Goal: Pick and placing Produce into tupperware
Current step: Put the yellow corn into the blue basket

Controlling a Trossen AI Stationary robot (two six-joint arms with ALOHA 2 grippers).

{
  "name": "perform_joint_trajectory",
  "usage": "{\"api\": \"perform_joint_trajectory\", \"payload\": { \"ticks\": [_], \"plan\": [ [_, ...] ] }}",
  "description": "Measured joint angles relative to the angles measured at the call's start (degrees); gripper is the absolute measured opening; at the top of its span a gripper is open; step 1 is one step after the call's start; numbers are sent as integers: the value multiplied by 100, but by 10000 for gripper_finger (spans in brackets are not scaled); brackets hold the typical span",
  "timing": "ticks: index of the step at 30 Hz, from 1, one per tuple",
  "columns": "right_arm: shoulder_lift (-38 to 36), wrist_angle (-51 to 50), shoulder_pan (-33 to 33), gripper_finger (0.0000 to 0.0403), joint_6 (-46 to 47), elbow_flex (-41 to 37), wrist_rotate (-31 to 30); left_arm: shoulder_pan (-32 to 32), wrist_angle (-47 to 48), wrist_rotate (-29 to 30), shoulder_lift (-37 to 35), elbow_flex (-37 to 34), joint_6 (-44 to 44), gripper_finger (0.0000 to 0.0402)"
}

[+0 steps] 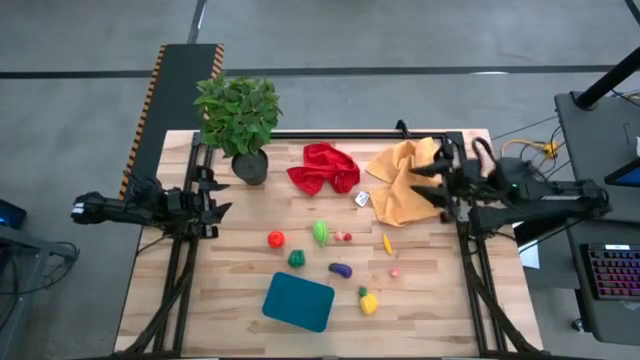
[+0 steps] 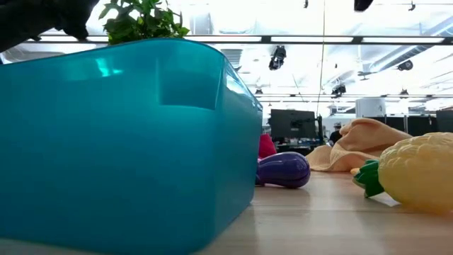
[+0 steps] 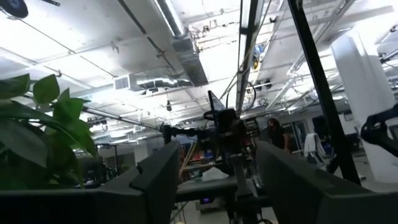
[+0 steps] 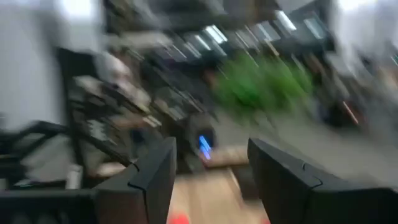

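Observation:
The teal tupperware [image 1: 298,301] sits open near the table's near edge and fills the left of the low view [image 2: 127,142]. Loose produce lies on the wood around it: a red piece [image 1: 275,238], a light green piece [image 1: 320,233], a dark green piece [image 1: 297,258], a purple piece [image 1: 340,269] [image 2: 283,170], a thin yellow piece [image 1: 387,243], a small pink piece [image 1: 394,272] and a yellow piece with a green end [image 1: 368,301] [image 2: 417,173]. My left gripper [image 1: 222,195] [image 3: 214,186] hangs open at the table's left edge. My right gripper [image 1: 420,182] [image 4: 211,186] is open above the yellow cloth.
A potted leafy plant [image 1: 240,120] stands at the far left corner. A crumpled red cloth [image 1: 323,168] and a yellow cloth [image 1: 402,180] lie along the far side. A small white tag [image 1: 362,199] lies between them. Bare wood shows left of the tupperware.

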State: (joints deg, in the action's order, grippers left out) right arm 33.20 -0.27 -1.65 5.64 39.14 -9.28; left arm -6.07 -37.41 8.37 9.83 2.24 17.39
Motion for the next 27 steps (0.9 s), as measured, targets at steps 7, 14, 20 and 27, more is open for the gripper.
{"api": "perform_joint_trajectory", "payload": {
  "ticks": [7, 14, 20, 27],
  "plan": [
    [1335, -2765, 2, 176, 2253, 1591, -1014, 0, -5, 30, -14, 2, 552, 199],
    [2600, -4681, -71, 168, 3824, 2655, -1024, 0, 71, 76, 27, 2, 550, 199],
    [3583, -5965, -249, 166, 4693, 3277, -1013, 0, 74, 93, 38, 2, 549, 199],
    [4546, -6532, -538, 166, 5236, 3460, -825, 0, 63, 93, 63, 2, 550, 199]
  ]
}}
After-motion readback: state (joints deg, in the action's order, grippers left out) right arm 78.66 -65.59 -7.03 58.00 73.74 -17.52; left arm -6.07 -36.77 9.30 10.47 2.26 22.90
